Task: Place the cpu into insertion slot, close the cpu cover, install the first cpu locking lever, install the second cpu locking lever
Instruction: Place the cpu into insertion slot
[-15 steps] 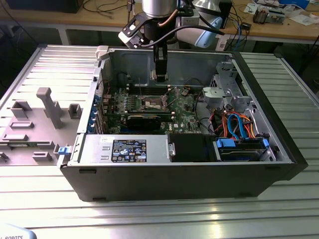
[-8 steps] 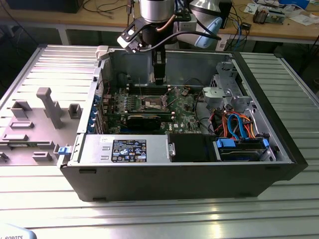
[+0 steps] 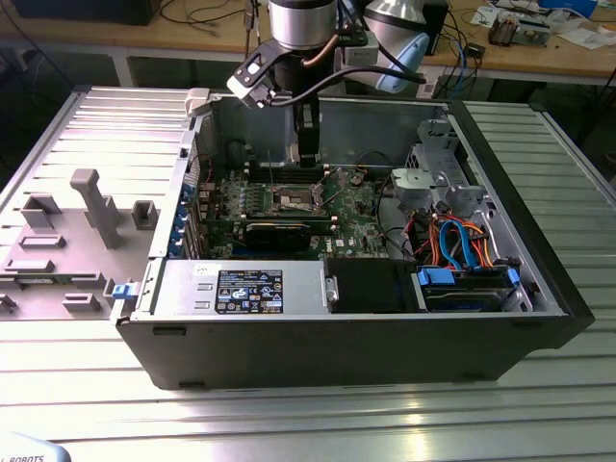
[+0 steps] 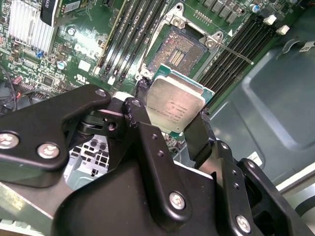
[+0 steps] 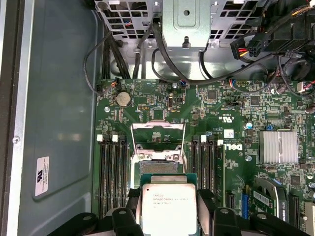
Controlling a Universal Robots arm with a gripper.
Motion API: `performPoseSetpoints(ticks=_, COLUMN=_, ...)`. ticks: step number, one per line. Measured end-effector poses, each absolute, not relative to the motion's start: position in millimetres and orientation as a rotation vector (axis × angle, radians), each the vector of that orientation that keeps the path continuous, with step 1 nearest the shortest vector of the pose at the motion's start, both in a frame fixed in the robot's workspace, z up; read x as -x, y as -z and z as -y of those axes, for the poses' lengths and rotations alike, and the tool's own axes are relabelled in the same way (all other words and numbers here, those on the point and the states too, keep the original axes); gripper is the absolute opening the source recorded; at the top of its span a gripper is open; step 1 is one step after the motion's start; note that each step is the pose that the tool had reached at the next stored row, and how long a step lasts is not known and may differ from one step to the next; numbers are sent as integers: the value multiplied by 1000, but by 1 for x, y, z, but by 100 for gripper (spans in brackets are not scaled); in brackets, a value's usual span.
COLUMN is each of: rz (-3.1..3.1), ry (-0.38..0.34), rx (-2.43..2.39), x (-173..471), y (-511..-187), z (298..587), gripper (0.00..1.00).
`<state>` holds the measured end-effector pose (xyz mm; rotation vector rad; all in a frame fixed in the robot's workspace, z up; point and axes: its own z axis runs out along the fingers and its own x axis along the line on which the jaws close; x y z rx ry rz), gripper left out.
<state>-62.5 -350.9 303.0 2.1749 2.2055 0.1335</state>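
The gripper point(image 4: 171, 112) holds the chip point(image 4: 175, 104) tight between its fingers point(image 4: 136, 112), over the open socket point(image 4: 178, 51) at the middle of the green board point(image 5: 147, 101); the cover point(image 5: 157, 132) stands raised

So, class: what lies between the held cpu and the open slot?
Nothing; the stretch is bare. In the second wrist view the cpu, gripped in the jaws, hangs near the open slot with only air between.
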Motion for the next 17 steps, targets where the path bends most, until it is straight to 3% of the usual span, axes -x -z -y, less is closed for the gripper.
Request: performPoseSetpoints(ticks=17, rz=-2206, ry=-133, rx=-2175, x=63, y=-297, z=351, gripper=55)
